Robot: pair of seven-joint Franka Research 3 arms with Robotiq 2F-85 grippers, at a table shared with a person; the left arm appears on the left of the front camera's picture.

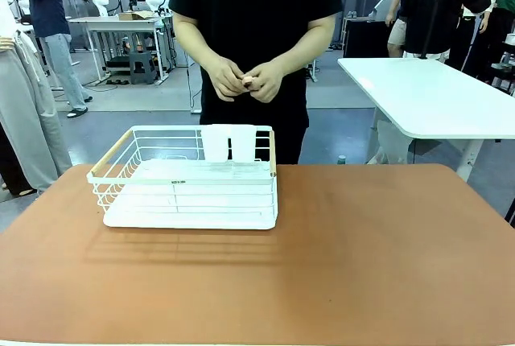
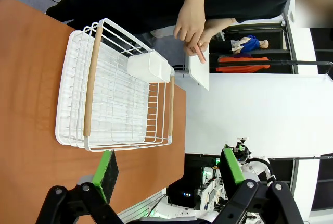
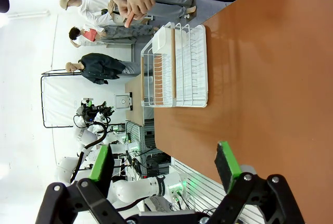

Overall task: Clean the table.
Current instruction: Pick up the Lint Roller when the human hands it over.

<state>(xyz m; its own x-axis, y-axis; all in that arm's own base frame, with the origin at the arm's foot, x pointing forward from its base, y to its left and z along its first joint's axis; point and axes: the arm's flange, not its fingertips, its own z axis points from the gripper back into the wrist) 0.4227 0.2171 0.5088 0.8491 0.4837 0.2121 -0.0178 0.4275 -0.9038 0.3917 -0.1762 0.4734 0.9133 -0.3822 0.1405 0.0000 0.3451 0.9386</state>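
Hovering | left gripper and right gripper both spread wide, gripping nothing, likely ready for pickup | table fills the foreground | white wire rack stands near its far-left corner, presumably as receptacle

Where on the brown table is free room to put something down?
Free: the right half of the table, between the dish rack and the right edge, and the near strip before the rack. Crowded: only far left, where the rack stands.
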